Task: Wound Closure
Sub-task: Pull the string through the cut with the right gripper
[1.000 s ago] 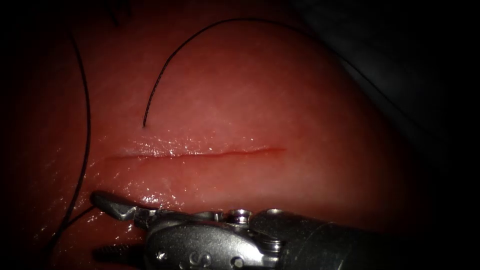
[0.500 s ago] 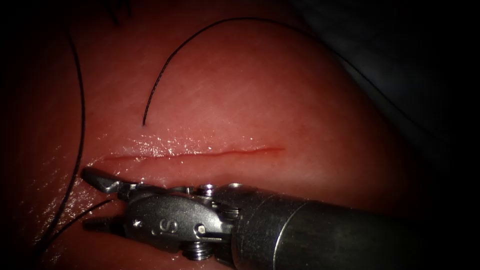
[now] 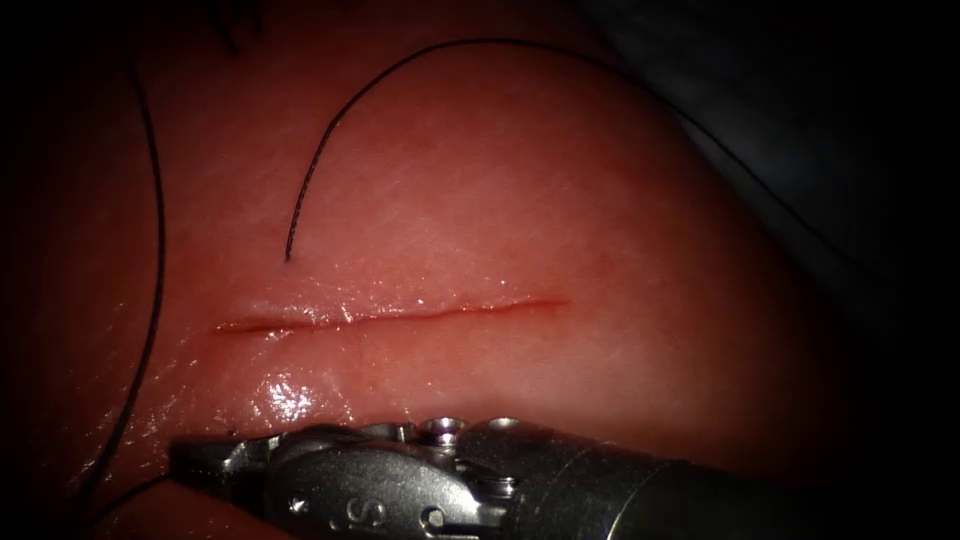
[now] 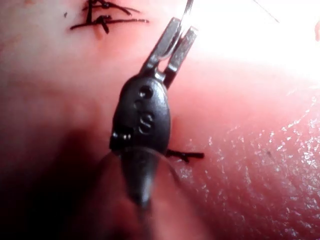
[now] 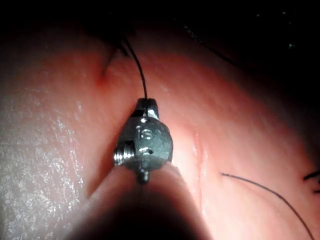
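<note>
Low across the foot of the endoscope view, the right arm's tool [image 3: 195, 460] lies almost level, its grey steel shaft coming in from the right and its wristed head pointing left, below the cut [image 3: 400, 314]. Its jaws are pressed together. In the right wrist view they pinch the black thread [image 5: 140, 75], which leaves the very tip of the tool [image 5: 146, 103] and runs off over the tissue [image 5: 60, 125]. In the endoscope view this thread [image 3: 155, 250] sweeps down the far left of the tissue [image 3: 500, 200] and bends in toward the jaws.

The left arm's tool [image 4: 177, 37] shows in its own wrist view. Its dark, rounded head is stamped with an S, and its two flat slim jaws are drawn in narrow on a thin, pale grey curved piece that looks like the needle [image 4: 186, 10]. Where along its curve it is held I cannot tell. It stands above the tissue, not in it. Dark knotted stitches [image 4: 107, 20] sit on the surface nearby.

The cut is a fine, straight, reddish slit in glossy, wet, pink tissue. A loose strand [image 3: 330, 130] arcs above it and goes into the tissue just above the cut's left part.
</note>
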`<state>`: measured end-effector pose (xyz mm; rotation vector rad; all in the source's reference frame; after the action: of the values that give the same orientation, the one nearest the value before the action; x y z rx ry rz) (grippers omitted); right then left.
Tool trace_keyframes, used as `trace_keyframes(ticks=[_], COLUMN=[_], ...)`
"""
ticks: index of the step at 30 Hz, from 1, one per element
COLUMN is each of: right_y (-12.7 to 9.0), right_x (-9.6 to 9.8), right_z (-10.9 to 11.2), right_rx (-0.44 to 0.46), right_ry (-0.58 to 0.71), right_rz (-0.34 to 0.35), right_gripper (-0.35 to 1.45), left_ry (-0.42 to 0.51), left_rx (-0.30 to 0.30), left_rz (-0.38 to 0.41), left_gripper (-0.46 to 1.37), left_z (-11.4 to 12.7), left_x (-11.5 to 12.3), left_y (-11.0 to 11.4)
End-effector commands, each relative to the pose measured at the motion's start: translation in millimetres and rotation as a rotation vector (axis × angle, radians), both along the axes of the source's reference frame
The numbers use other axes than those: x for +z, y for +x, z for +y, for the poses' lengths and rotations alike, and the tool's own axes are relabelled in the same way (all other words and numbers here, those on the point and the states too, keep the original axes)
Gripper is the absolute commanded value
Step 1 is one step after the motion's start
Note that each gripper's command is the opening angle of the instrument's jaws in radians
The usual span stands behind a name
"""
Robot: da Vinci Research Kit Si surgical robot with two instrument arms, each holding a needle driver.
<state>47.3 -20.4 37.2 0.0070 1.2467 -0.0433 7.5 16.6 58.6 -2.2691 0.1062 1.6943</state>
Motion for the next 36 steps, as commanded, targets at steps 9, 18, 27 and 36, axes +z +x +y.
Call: trace_keyframes(ticks=[9,18,27,36], right_y=[0.6,1.8,2.9,4.1], right_x=[-4.8,-8.6,-9.9,-11.6], right_z=[-4.7,-8.7,-12.8,-17.4], right_rx=[-0.018,-0.034,-0.044,-0.057], right_ry=[-0.005,-0.014,-0.015,-0.004], right_rz=[0.035,0.063,0.077,0.092], right_gripper=[-0.35,-0.35,-0.35,-0.35], left_ry=[-0.004,-0.004,-0.004,-0.004], left_rx=[0.011,0.011,0.011,0.013], left_rz=[-0.002,-0.002,-0.002,-0.003], left_gripper=[-0.35,-0.35,-0.35,-0.35], left_z=[0.0,0.0,0.0,-0.1], left_x=[0.0,0.0,0.0,0.0], left_y=[0.0,0.0,0.0,0.0])
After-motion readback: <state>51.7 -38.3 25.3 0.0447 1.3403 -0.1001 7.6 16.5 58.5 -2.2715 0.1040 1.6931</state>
